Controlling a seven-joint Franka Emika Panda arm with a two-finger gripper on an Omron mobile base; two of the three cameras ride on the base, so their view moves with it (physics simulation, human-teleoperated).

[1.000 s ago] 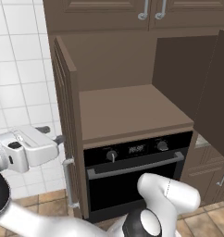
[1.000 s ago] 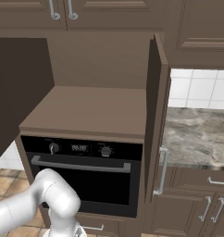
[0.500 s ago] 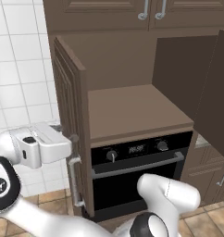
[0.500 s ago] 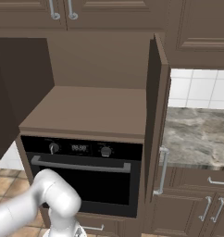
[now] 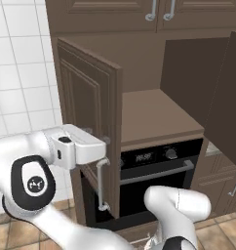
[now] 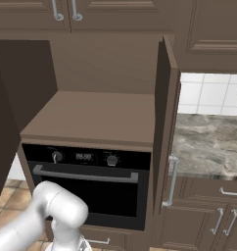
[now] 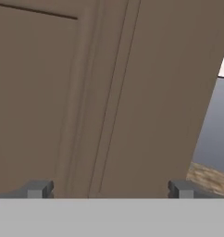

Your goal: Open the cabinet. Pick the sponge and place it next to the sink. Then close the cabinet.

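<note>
The tool (image 5: 106,146) sits at the outer face of the left door (image 5: 90,122), its dark tips (image 7: 38,189) spread wide with nothing between them, just above that door's long silver bar handle (image 5: 101,185). In the hand view the raised brown panel of the door (image 7: 109,92) lies close ahead of both tips.

To the right of the tool, the cabinet (image 5: 154,112) stands open: dark-brown wood, a plain brown shelf (image 5: 156,119) inside with no sponge to be seen on it. Below the shelf is the black oven (image 5: 159,176). Farther right, the right door (image 6: 164,127) stands swung out, its vertical handle (image 6: 172,181) facing the marbled worktop (image 6: 208,147).
</note>
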